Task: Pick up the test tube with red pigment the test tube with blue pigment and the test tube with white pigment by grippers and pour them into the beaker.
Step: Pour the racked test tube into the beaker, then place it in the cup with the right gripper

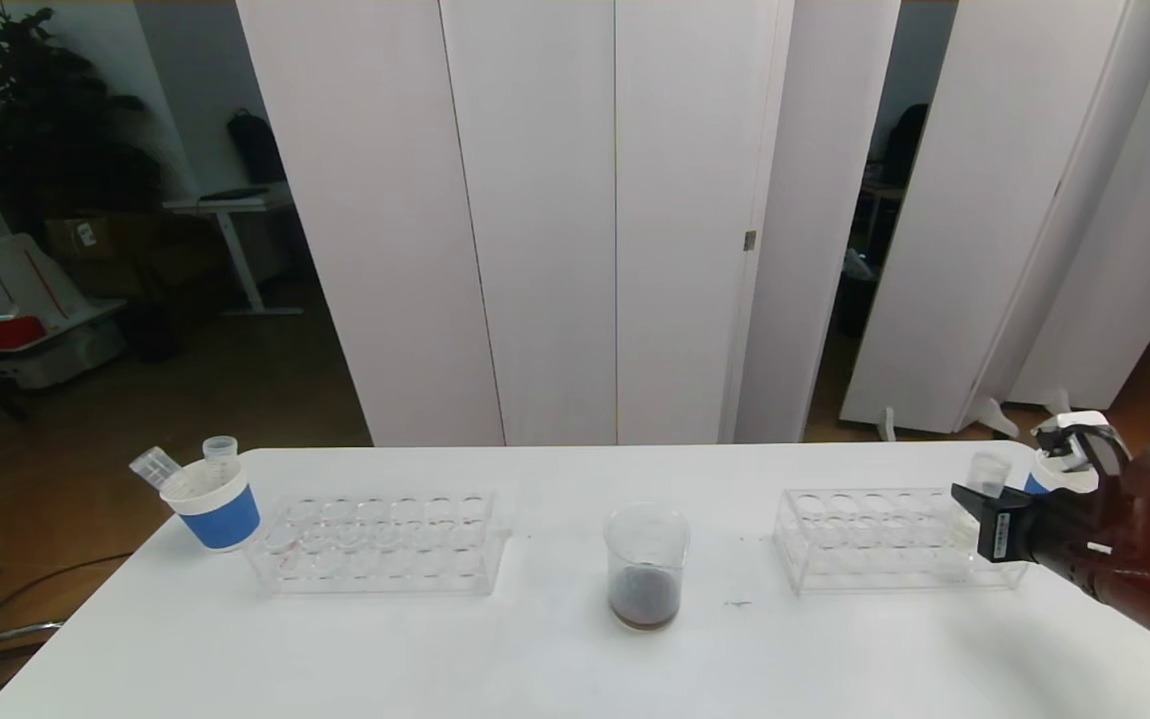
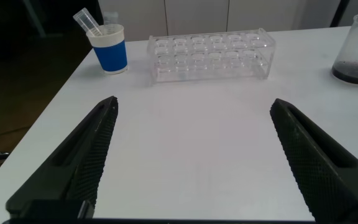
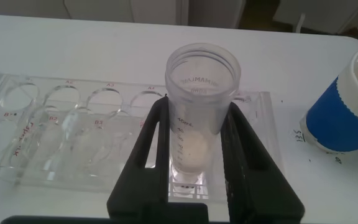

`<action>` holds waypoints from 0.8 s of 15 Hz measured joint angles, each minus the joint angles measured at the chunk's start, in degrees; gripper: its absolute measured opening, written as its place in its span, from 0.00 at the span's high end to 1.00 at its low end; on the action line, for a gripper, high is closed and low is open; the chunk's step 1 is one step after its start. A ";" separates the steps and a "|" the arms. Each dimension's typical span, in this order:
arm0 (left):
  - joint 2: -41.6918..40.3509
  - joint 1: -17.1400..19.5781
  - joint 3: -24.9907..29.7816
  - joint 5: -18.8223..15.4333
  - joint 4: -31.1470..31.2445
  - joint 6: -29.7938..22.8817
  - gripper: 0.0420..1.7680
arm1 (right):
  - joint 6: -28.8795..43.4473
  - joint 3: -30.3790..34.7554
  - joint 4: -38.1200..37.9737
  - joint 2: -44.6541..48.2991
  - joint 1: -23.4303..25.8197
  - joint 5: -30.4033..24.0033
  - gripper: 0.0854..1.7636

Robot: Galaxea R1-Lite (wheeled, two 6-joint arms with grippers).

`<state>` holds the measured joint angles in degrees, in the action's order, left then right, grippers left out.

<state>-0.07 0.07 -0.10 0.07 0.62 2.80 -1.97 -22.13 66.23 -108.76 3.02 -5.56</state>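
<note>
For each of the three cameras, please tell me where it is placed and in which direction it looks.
Head: high on the robot, looking down at the table; the right gripper shows.
Left wrist: behind the open left gripper, facing the left rack.
Right wrist: above the right gripper, shut on the test tube with white pigment.
Shared: head and left wrist see the beaker.

Setting: a makeshift laboratory bench inside an office-type room. Indicators: a white counter point(image 1: 535, 659) carrying two clear test tube racks point(image 1: 380, 544) point(image 1: 884, 539), a glass beaker point(image 1: 646, 565) with dark liquid, and a graduated tube point(image 3: 199, 118). Behind the counter stand white partition panels point(image 1: 555, 220), a desk point(image 1: 226, 215), a potted plant point(image 1: 36, 110) and wood flooring point(image 1: 186, 399).
</note>
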 joint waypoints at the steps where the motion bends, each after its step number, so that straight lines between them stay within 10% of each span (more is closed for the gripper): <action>1: 0.00 0.00 0.00 0.00 -0.02 0.00 0.01 | 0.07 0.00 0.00 0.48 0.02 -0.02 0.71; 12: 0.00 -0.02 0.00 0.00 0.00 0.00 0.01 | 0.52 -5.96 -5.64 7.23 0.02 -0.50 0.71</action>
<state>-0.07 0.05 -0.10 0.07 0.62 2.80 -1.45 -28.09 60.59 -101.54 3.05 -6.06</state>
